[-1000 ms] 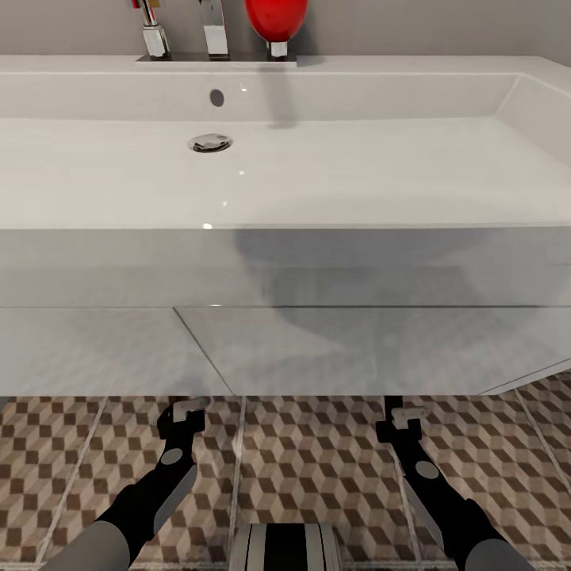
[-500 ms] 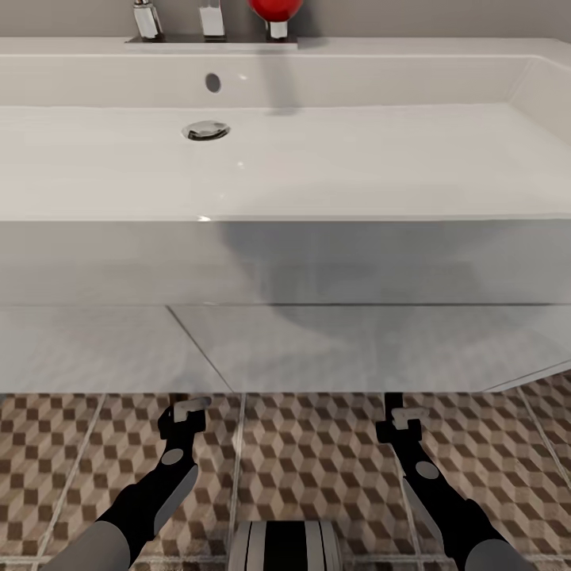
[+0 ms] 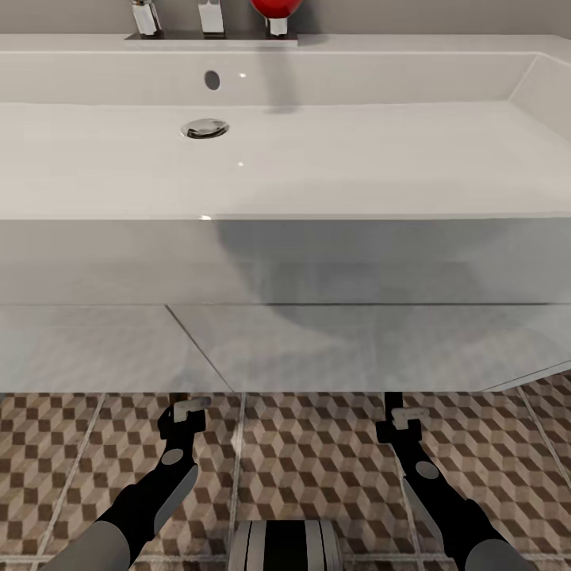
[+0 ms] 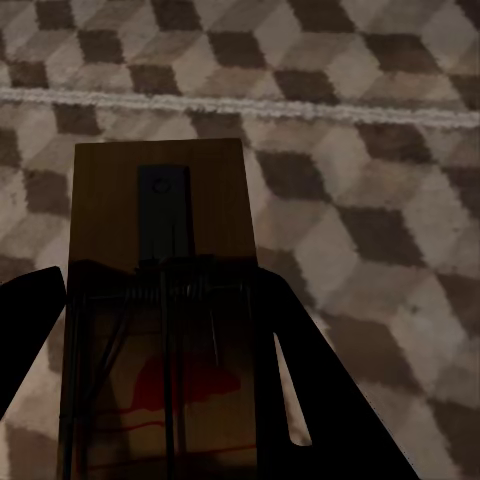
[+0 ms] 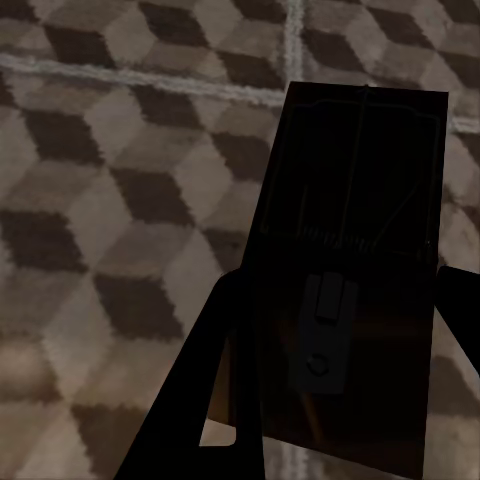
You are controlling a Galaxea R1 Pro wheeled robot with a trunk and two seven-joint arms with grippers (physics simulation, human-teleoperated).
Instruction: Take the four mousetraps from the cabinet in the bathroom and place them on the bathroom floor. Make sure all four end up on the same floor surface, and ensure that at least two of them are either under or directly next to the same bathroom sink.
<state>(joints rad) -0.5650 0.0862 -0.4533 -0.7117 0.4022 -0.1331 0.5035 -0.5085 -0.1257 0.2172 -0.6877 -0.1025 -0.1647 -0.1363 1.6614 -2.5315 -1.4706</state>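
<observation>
Fingers [image 4: 300, 400] of each gripper are clamped on a mousetrap [image 4: 160, 250] — sink [image 3: 285, 262] drawn slightly nearer, arms unmoved; floor [image 3: 317, 460] placement is pending.

Both grippers sit low, fingers aimed under the bathroom sink [image 3: 285, 262], whose white block looms just above the fingertips and blocks any rise, while the bathroom floor [image 3: 317, 452] ahead of and between the fingers lies open.

Red object [image 3: 275, 7] in front of gray wall [image 3: 396, 16]
</observation>
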